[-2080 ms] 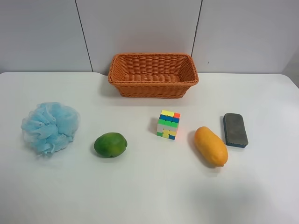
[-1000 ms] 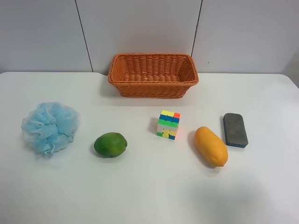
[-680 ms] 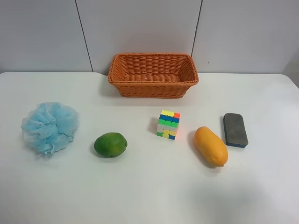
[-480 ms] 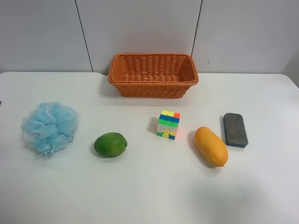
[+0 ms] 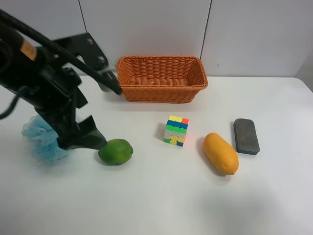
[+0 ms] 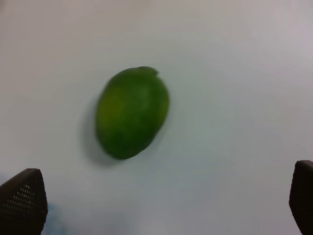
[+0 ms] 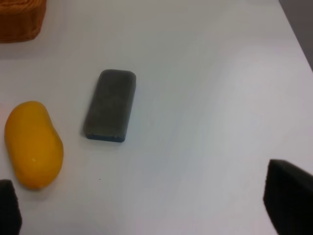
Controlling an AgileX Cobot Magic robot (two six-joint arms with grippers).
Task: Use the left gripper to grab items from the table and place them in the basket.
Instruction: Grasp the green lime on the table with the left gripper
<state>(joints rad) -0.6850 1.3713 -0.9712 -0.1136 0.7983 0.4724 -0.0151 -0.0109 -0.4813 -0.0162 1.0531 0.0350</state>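
Note:
My left gripper (image 5: 108,115) is a black claw on a black arm that reaches in from the exterior high view's left. It is wide open and empty, and hovers above the green round fruit (image 5: 115,151). In the left wrist view the fruit (image 6: 131,112) lies ahead of the open gripper (image 6: 161,200). The arm hides part of the blue mesh puff (image 5: 41,139). The puzzle cube (image 5: 176,130), the orange-yellow fruit (image 5: 220,153) and the dark grey block (image 5: 246,136) lie on the white table (image 5: 161,196). The wicker basket (image 5: 160,93) stands at the back and holds nothing I can see.
My right gripper (image 7: 146,208) is open and empty above the table, near the orange-yellow fruit (image 7: 33,144) and the grey block (image 7: 110,104). A corner of the basket (image 7: 19,19) shows in the right wrist view. The right arm is out of the exterior high view.
The left arm has come into the exterior high view from its left and now hangs over the puff and the green fruit. No item has moved.

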